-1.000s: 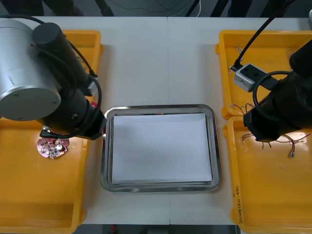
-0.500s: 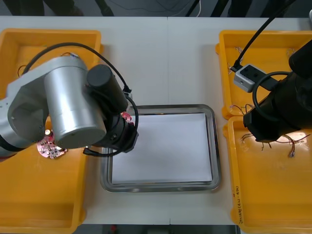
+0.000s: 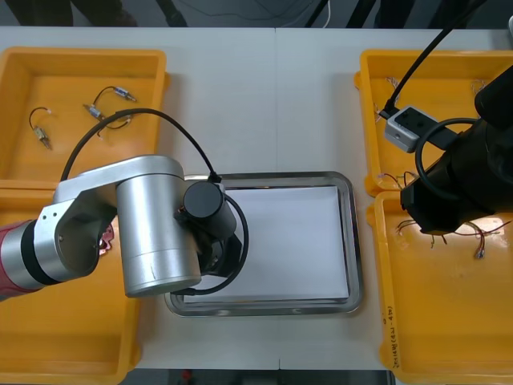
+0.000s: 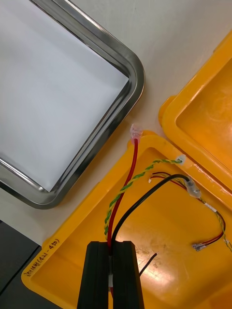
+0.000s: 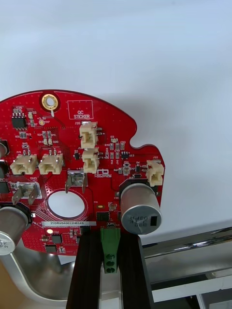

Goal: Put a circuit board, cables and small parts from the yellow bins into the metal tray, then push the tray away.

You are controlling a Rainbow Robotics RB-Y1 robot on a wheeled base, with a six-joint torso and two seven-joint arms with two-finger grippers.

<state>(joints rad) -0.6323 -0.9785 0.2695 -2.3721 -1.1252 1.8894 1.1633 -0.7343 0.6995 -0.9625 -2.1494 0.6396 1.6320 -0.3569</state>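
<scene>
Board placement is in hand: the left jaws, clamped on the green connector at the edge of the round red circuit board [image 5: 82, 169], hold it over the shiny, white-lined metal tray [image 3: 353, 241], so lowering and release likely come next, while the right jaws pinch a thin red, black and green-yellow cable [image 4: 126, 186] above the glossy yellow bin [image 4: 169, 270].

We take this for an electronics lab or workshop: a light desk [image 3: 272, 96] carries yellow bins [image 3: 64, 76] of sorted cables [image 4: 126, 186], a steel tray [image 3: 355, 241] and a red circuit board [image 5: 72, 159], with robot arms [image 3: 152, 233] working above.
</scene>
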